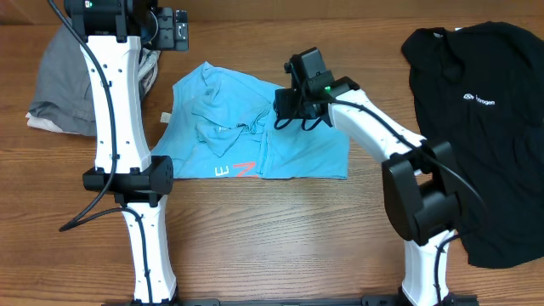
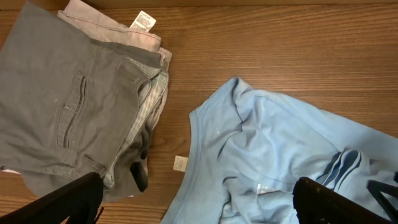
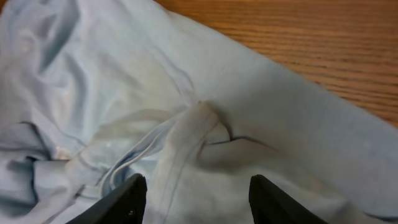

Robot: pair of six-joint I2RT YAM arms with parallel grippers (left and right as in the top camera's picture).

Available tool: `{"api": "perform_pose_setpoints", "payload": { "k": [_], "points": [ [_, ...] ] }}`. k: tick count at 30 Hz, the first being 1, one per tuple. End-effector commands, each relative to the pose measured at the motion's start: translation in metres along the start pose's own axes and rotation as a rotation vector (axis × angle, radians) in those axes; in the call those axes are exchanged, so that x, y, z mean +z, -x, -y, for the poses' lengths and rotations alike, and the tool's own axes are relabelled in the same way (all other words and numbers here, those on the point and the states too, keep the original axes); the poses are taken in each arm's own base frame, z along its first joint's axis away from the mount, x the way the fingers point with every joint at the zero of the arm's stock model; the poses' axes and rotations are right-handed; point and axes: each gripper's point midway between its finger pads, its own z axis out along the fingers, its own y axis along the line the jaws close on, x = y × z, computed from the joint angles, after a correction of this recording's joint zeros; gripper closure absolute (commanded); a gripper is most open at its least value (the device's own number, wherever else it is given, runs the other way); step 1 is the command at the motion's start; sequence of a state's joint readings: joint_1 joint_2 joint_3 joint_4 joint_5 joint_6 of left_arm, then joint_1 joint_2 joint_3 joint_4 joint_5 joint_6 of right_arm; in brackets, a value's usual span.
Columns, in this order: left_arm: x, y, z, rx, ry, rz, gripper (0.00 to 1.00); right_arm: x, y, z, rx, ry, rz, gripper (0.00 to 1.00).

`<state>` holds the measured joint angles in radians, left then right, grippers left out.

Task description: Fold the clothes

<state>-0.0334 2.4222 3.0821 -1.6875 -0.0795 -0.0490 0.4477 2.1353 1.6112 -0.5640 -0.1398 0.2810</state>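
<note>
The light blue T-shirt (image 1: pixel 255 132) lies crumpled at the table's middle, coral-and-white letters showing at its front edge. It also shows in the left wrist view (image 2: pixel 280 162) and fills the right wrist view (image 3: pixel 186 112). My right gripper (image 1: pixel 285 106) is open just above the shirt's right part, fingers (image 3: pixel 198 202) astride a raised fold of cloth. My left gripper (image 1: pixel 174 30) is open and empty, above the table's back left; its fingers (image 2: pixel 198 205) span the shirt's left edge and the grey garment.
A grey garment pile (image 1: pixel 64 81) lies at the back left, also in the left wrist view (image 2: pixel 68 93). A black shirt (image 1: pixel 480 110) lies at the right, hanging over the table's edge. Bare wood runs along the front.
</note>
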Motion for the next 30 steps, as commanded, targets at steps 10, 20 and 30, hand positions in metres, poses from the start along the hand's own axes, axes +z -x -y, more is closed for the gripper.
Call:
{"api": "perform_pose_setpoints", "payload": {
  "k": [10,20,30],
  "points": [
    [0.006,-0.002,0.002,0.024,0.004,-0.017,0.0,0.012,0.016,-0.01,-0.014,0.022,0.064,0.42],
    [0.006,-0.002,0.002,0.025,0.004,-0.017,0.0,0.028,0.011,-0.005,-0.011,0.018,0.052,0.73],
    [0.006,-0.002,0.002,0.025,0.004,-0.017,0.0,0.023,0.024,-0.011,-0.017,0.031,0.088,0.96]
  ]
}}
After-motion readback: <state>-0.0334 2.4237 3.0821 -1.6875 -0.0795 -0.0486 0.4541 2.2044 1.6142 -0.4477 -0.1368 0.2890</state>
